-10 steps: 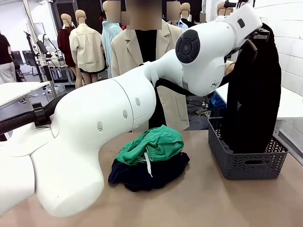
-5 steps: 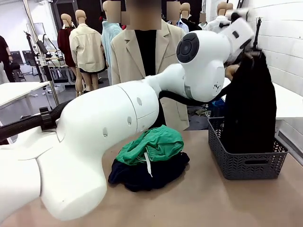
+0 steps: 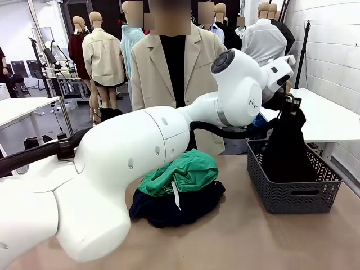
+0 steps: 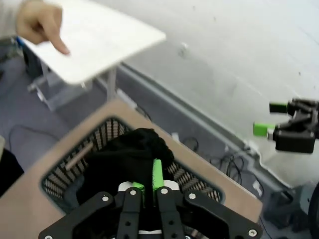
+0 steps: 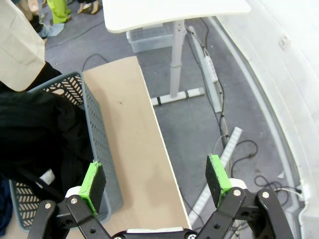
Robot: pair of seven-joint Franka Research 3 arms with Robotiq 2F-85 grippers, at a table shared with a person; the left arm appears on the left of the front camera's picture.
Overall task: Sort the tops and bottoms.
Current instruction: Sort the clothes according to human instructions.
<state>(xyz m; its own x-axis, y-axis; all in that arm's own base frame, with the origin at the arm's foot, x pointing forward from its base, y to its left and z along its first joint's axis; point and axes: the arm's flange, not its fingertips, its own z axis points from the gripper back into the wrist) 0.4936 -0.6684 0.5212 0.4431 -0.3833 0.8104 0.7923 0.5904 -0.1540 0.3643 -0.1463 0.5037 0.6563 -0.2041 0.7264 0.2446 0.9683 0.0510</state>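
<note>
My left gripper [image 3: 289,104] is shut on the top of the black garment [image 3: 284,149], which hangs down into the grey basket [image 3: 292,198] at the table's right. In the left wrist view the green pads [image 4: 157,174] pinch a bunched fold of the black garment [image 4: 124,159] above the basket [image 4: 65,172]. The bright green garment [image 3: 183,171] lies on a dark navy one [image 3: 169,209] at mid-table. My right gripper [image 5: 154,177] is open with nothing between its pads, beyond the table's right edge, with the basket [image 5: 94,134] and the black garment [image 5: 40,134] beside it.
A mannequin in a beige blazer [image 3: 152,67] stands at the far side. The basket stands near the brown table's right edge [image 5: 149,149]. My right gripper [image 4: 266,118] hangs off to the side, over cables on the floor.
My left gripper has come down and slightly left with the black garment, so more of it has sunk into the basket. The pile at mid-table has not moved.
</note>
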